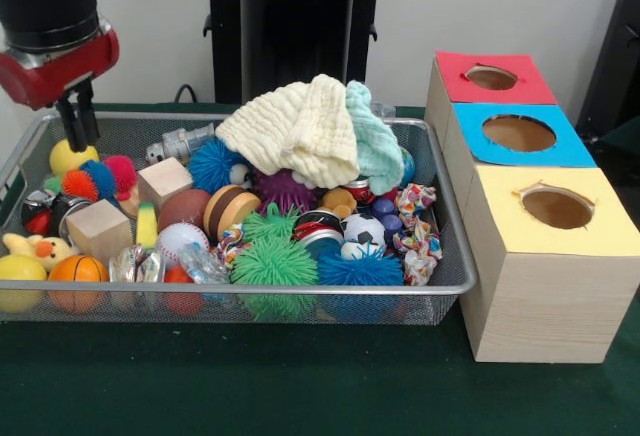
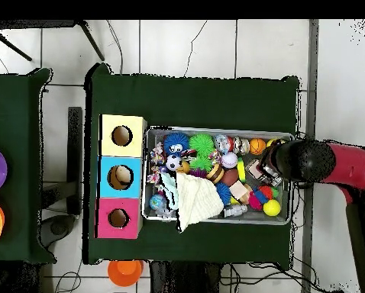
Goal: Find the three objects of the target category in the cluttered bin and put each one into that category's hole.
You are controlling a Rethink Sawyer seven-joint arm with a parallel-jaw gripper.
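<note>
The gripper is seen raised over the middle of the wire-mesh bin's left end, its dark fingers close together high above some black-and-silver items; nothing is seen held, and no contact with the toys is seen. The yellow duckling toy is located at the bin's near end on the same side, beside an orange basketball, well apart from the red-surround hole. A mistaken pick is judged the main risk, since the black-and-silver items and neighbouring wooden block lie closest to the fingers, while any remaining toys may be concealed under the cream cloth.
</note>
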